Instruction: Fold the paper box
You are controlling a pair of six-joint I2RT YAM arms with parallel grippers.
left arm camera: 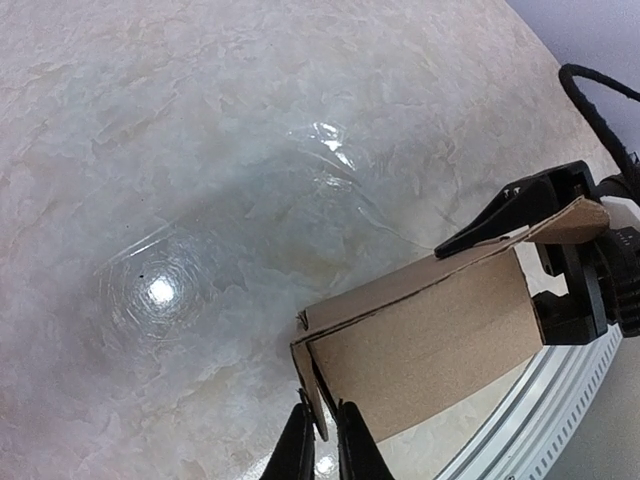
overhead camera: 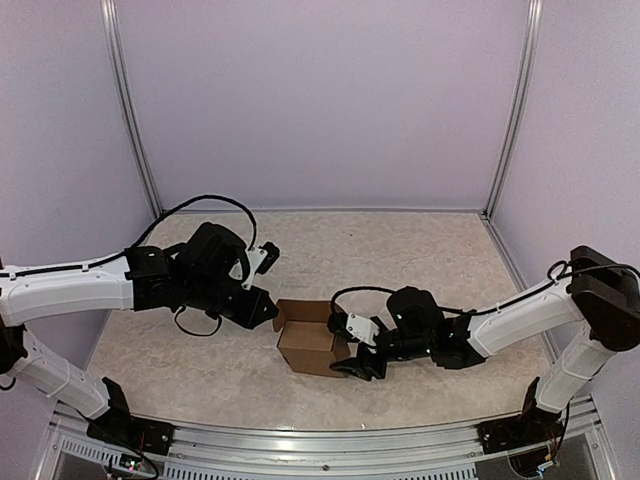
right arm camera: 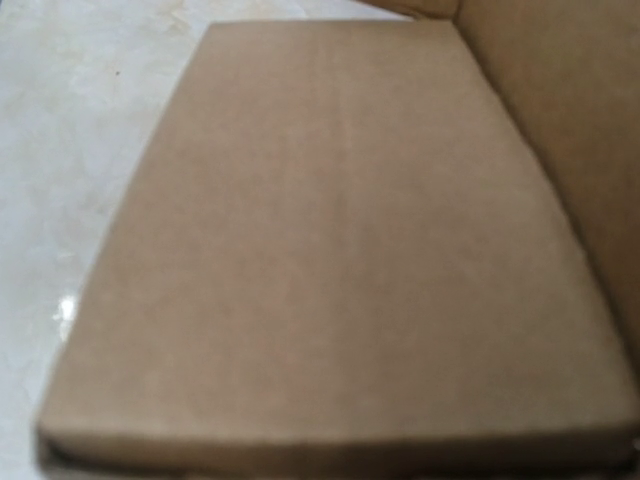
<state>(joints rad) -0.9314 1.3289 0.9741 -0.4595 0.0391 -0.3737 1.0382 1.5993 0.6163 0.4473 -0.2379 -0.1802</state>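
The room has pale purple walls [overhead camera: 320,100] and a table [overhead camera: 400,250] with a light, stone-like top. A grey metal rail [overhead camera: 320,440] runs along the near edge at 6 o'clock.

The paper box [overhead camera: 308,345] sits on the table, a little toward 6 o'clock from the middle. It is plain brown card, folded up into a small box shape. Its far part, toward 12 o'clock, looks open, with flaps sticking up.

The left gripper [overhead camera: 268,308] comes in at the box's 9 o'clock side. In the left wrist view its two fingers [left arm camera: 300,445] are slightly apart, closing on a thin edge of card at the corner of the box [left arm camera: 430,340].

The right gripper [overhead camera: 342,346] is at the box's 3 o'clock side. Its fingers [left arm camera: 490,215] are spread wide, with the end of the box between them, and they seem to touch the card on both sides, so it looks like it is holding the box.

The right wrist view is blurry and very close. A flat brown panel of the box [right arm camera: 330,250] fills most of it, with a bit of table [right arm camera: 90,120] at 9 o'clock.

A black cable [overhead camera: 210,203] loops over the left arm.
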